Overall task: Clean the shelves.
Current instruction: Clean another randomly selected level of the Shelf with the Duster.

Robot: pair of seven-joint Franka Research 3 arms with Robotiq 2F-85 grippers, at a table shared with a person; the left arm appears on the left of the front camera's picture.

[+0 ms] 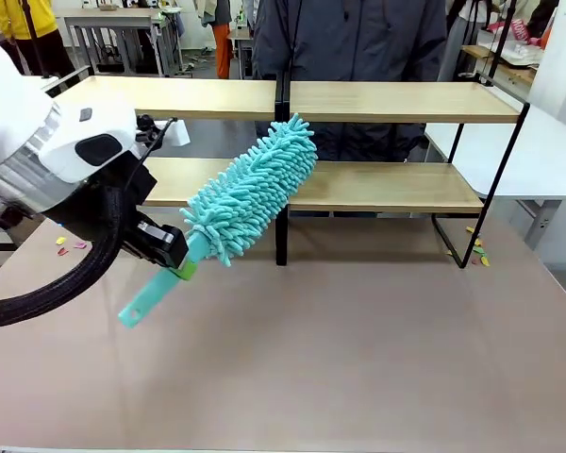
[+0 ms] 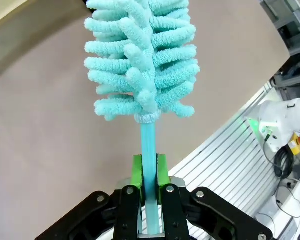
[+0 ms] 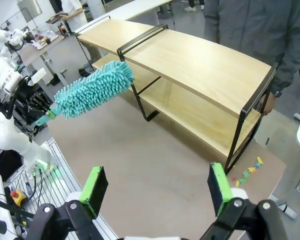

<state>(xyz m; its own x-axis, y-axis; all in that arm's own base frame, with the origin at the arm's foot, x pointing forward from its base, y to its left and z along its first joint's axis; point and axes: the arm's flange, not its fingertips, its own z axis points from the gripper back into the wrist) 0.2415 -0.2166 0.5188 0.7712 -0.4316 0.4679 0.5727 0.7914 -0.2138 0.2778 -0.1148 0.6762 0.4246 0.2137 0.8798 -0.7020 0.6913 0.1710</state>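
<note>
The shelves are a wide two-tier rack of light-wood boards on a black frame, standing at the far side of the table; the right wrist view shows the shelves from above. My left gripper is shut on the handle of a turquoise fluffy duster, which slants up to the right with its head just in front of the rack's centre divider. The left wrist view shows the duster rising from between the green pads. My right gripper stands open, high above the table.
A person in a dark jacket stands behind the rack. Small coloured scraps lie by the rack's right foot and others at the table's left. A white table stands to the right.
</note>
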